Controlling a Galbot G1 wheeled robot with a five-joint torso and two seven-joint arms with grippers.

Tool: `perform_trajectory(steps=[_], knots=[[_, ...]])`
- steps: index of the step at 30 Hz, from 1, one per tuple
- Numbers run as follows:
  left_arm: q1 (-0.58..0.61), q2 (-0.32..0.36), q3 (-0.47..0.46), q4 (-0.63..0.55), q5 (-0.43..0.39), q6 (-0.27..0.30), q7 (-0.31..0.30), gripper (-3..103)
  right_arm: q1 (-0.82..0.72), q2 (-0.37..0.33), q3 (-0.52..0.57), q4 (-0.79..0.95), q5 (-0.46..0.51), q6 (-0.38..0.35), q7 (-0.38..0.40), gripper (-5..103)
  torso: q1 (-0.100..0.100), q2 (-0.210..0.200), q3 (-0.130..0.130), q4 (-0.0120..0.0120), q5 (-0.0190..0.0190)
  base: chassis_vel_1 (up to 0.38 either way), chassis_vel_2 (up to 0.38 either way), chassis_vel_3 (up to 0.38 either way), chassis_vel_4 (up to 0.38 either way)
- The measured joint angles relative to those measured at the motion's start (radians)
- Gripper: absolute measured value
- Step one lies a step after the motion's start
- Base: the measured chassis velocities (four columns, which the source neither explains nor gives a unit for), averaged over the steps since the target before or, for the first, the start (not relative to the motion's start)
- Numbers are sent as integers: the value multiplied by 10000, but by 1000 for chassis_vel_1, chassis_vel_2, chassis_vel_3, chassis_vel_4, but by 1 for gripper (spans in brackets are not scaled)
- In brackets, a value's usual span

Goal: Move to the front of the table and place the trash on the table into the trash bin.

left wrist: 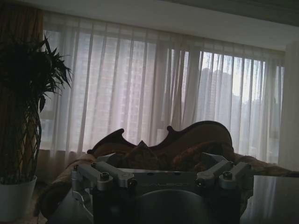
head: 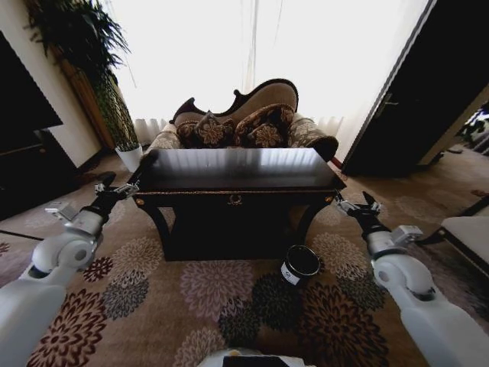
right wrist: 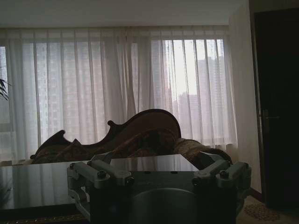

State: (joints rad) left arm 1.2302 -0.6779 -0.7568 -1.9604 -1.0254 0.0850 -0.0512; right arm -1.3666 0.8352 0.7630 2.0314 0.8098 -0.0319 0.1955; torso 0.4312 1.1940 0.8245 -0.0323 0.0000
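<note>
Straight ahead on the floral carpet [head: 229,306] stands the glossy black bench [head: 237,170], a carved sofa [head: 244,118] with patterned cushions behind its far edge and curtained windows [left wrist: 154,84] beyond. No trash can be made out on its reflective top. Below the bench's near right corner, on the carpet, sits the trash bin [head: 299,264]. Off the near left corner hangs the left gripper [head: 114,187], off the near right corner the right gripper [head: 353,205], both jaws released and holding nothing.
</note>
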Motion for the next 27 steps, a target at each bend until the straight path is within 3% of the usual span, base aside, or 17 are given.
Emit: perform_trajectory(steps=[27], knots=[[0,0,0,0,0,0,0,100,-249,47,311,118,1,64,7,100,1,-1,0,0,0,92,-82,-91,84]])
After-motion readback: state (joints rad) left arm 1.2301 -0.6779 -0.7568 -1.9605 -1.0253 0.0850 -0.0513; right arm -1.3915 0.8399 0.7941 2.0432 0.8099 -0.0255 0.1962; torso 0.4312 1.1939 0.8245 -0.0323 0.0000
